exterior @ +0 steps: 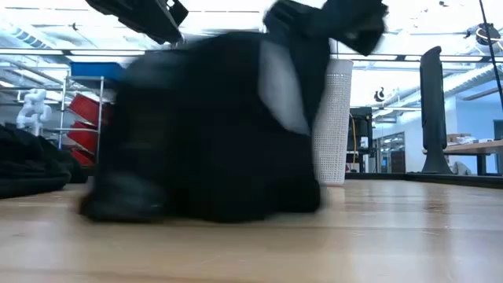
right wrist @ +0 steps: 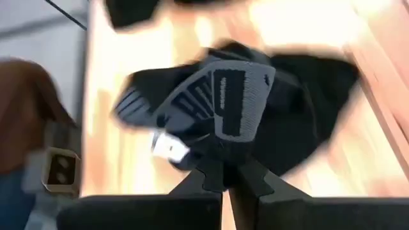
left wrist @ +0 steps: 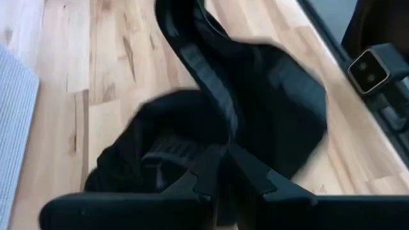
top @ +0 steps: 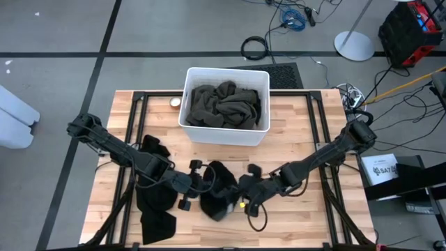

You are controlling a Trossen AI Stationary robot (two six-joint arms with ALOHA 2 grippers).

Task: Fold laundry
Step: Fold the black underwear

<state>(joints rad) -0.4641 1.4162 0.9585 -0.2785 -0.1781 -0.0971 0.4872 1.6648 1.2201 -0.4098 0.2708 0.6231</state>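
The counter [top: 293, 216] is pale wooden planking on a black frame, standing on a grey floor crossed by dark lines. Cables and a red-and-black case [top: 411, 28] lie on the floor behind it. In the low view the room beyond shows bright ceiling lights and shelving with red boxes.

A white bin [top: 191, 132] sits at the back middle of the counter, filled with an olive-grey garment [top: 226, 104]. A second black garment [top: 155, 202] lies stretched along the counter's left side, its long axis running front to back.

The black garment [top: 217, 187] being worked sits bunched near the front centre, a rounded heap with no clear long axis; in the low view it rises as a dark mound [exterior: 204, 134], blurred. A ribbed band with a small white tag shows on it in the right wrist view [right wrist: 223, 102].

The left gripper [top: 197, 183] is at the heap's left edge, its jaws nearly pressed together and pinching a fold of the black cloth [left wrist: 217, 121]. The right gripper [top: 242, 192] is at the heap's right edge, jaws pressed together on the cloth near the band. The heap lies between the two grippers, touching both.
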